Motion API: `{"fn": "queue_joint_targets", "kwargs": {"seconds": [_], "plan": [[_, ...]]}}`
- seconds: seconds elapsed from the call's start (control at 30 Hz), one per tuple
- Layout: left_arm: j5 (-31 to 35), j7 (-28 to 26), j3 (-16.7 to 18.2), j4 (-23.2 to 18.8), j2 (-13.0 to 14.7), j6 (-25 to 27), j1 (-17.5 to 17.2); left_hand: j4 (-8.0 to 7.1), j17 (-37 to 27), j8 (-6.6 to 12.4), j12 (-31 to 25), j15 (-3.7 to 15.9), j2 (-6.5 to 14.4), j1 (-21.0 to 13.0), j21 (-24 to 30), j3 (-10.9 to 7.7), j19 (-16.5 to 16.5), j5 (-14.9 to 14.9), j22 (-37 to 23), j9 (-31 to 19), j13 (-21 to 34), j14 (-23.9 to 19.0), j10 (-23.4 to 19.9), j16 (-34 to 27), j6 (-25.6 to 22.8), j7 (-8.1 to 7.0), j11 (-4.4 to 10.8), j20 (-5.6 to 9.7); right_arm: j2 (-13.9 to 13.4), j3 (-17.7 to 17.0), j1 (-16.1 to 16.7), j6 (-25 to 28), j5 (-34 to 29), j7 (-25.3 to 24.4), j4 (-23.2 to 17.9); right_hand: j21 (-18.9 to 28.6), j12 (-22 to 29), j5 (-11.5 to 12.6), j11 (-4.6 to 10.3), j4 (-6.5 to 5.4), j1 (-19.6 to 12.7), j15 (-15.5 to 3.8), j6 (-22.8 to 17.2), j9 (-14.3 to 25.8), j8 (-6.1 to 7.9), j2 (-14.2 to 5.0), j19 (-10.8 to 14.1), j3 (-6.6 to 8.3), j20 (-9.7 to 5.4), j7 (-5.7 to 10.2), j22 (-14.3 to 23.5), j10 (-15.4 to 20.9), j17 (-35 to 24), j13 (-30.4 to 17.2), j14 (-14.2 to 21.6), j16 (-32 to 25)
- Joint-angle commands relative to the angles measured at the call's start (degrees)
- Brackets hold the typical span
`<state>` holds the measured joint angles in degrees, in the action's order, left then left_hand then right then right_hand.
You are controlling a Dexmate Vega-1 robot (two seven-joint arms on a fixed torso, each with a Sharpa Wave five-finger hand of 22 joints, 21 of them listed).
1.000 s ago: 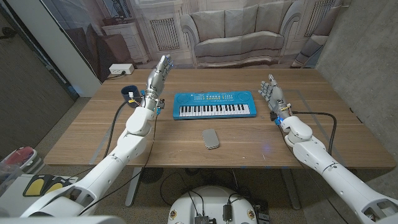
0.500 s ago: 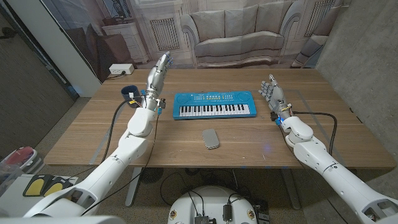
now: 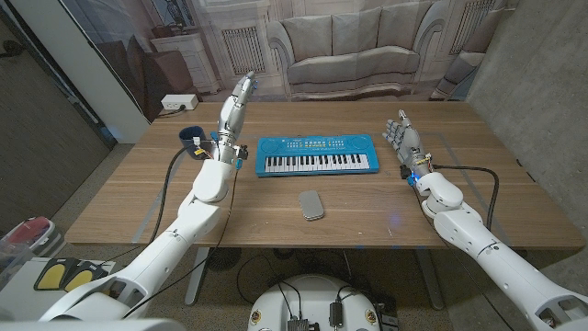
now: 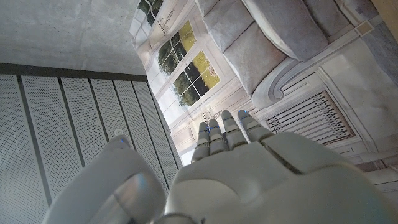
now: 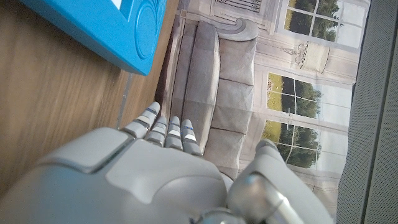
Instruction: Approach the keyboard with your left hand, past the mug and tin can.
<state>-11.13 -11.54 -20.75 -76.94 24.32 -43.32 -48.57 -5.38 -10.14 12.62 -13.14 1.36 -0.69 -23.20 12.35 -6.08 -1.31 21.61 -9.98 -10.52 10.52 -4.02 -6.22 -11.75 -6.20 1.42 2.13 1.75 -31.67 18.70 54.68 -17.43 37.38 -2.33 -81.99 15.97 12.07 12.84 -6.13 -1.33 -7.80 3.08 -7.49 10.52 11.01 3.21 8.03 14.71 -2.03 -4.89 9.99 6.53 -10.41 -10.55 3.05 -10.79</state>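
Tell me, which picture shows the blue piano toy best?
The head view. There the whole keyboard lies in sight on the table, keys and all. The right wrist view catches just one blue corner of it. The left wrist view looks over the left hand at the backdrop.

The robot's pale grey left hand (image 4: 249, 168) shows from behind, fingers (image 4: 221, 134) straight, close together and holding nothing, reaching toward 12 o'clock; beyond them hangs a printed backdrop (image 4: 298, 68) of a grey cushioned sofa, rectangular windows and panelled walls, toward 1 o'clock; a grey perforated wall panel (image 4: 74, 124) lies at 9 o'clock; bare grey concrete (image 4: 62, 28) at 11 o'clock.
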Motion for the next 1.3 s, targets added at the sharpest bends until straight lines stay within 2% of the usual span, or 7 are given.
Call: {"fn": "queue_joint_targets", "kwargs": {"seconds": [0.03,0.7,1.13,1.3], "plan": [[9.33,-5.98,0.76,1.79,-0.89,-2.39,0.67,0.38,-0.19,0.32,0.19,0.15,0.05,-0.53,-0.19,-0.31,-0.13,0.28,-0.19,-0.18,0.28,-0.38,-0.44,0.22,-0.60,0.22,0.19,2.23,0.07,-0.01,0.12,0.11,-0.32,-0.80,-0.57,-0.17,0.39,0.13,0.03,0.02,0.06,-0.12,-0.34,0.19,0.25,-0.38,0.36,-0.35,-1.31,0.21,0.32,0.74,-0.15,-0.22,0.48,-0.17],[18.46,-10.66,-0.77,1.64,-0.14,-2.19,2.36,0.57,-0.19,0.12,0.40,0.22,0.41,-1.14,-0.43,-0.35,0.03,0.51,-0.19,-0.19,0.29,-0.33,-0.69,0.48,-0.84,-0.01,0.28,2.26,0.39,-0.11,0.86,-0.39,-0.56,-1.67,-0.94,-0.47,0.38,0.13,0.01,0.06,0.03,-0.10,-0.38,0.19,0.23,-0.52,0.45,-0.45,-1.29,0.18,0.33,0.78,-0.15,-0.22,0.45,-0.11],[25.08,-14.29,-2.48,0.53,0.76,0.11,3.25,0.66,-0.20,0.07,0.47,0.33,0.60,-1.47,-0.61,-0.33,0.28,0.62,-0.20,-0.20,0.29,-0.60,-0.95,0.50,-1.15,-0.10,0.44,2.25,0.33,-0.15,0.96,-0.57,-0.35,-1.22,-0.75,-0.67,0.36,0.13,-0.04,0.09,0.02,-0.06,-0.35,0.20,0.20,-0.55,0.55,-0.55,-1.27,0.18,0.34,0.78,-0.15,-0.22,0.54,-0.12],[25.61,-14.44,-3.42,0.50,1.23,1.29,3.99,0.69,-0.20,0.01,0.50,0.40,0.68,-1.59,-0.66,-0.31,0.32,0.66,-0.20,-0.20,0.30,-0.67,-1.09,0.52,-1.20,-0.12,0.60,2.23,0.23,-0.21,1.23,-0.68,-0.42,-1.31,-0.95,-0.73,0.36,0.13,-0.11,0.10,0.02,-0.06,-0.39,0.20,0.21,-0.57,0.60,-0.59,-1.28,0.20,0.34,0.80,-0.16,-0.22,0.59,-0.13]]}}
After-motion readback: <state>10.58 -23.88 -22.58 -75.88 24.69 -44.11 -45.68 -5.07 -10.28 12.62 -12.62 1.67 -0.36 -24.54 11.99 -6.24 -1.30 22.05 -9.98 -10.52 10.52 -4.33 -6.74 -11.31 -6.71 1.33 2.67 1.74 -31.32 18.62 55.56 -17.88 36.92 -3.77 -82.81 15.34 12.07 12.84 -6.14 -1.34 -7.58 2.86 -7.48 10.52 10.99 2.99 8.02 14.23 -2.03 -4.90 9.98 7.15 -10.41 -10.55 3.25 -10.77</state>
